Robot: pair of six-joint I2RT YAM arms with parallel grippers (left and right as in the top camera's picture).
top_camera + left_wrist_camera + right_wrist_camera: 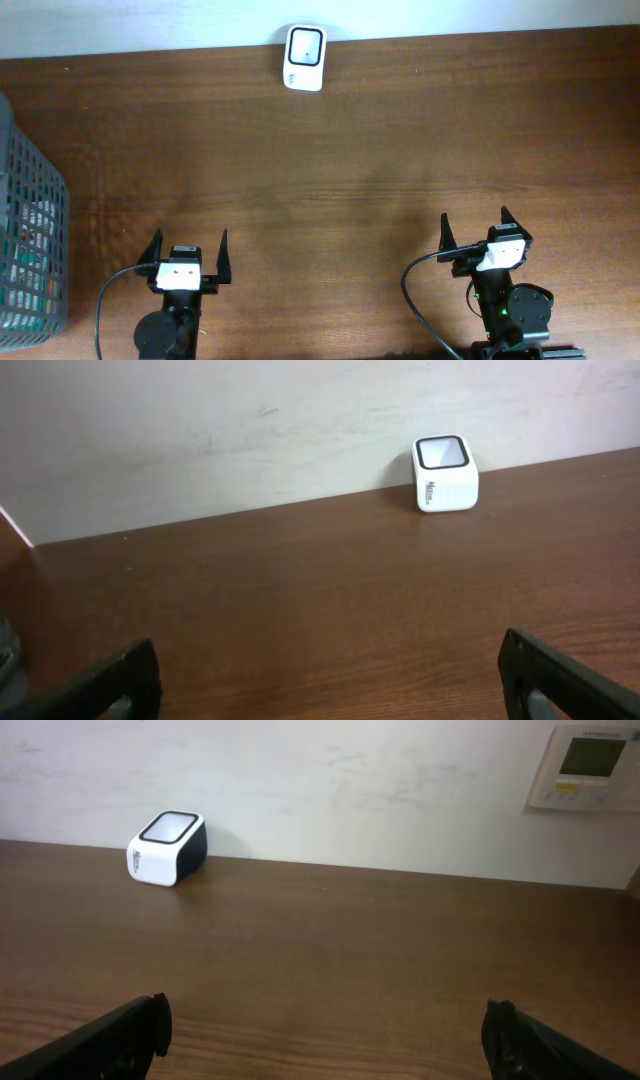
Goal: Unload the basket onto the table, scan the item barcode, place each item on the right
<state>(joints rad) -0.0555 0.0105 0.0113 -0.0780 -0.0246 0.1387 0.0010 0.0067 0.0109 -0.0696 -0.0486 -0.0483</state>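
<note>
two robot arms wait at the near edge of a wooden table point(330, 160), the left gripper point(189, 241) and right gripper point(476, 224) each with jaws spread wide and holding nothing. a white barcode scanner point(304, 57) sits at the far edge against the wall point(200, 420), window up. the goods to be scanned appear to lie in a grey mesh basket point(60, 190) beside the left arm; the packaged items point(25, 235) show only dimly through the wire. they look light and possibly crushable, best lifted from above by the narrow sides, keeping the barcode face uncovered.
</note>
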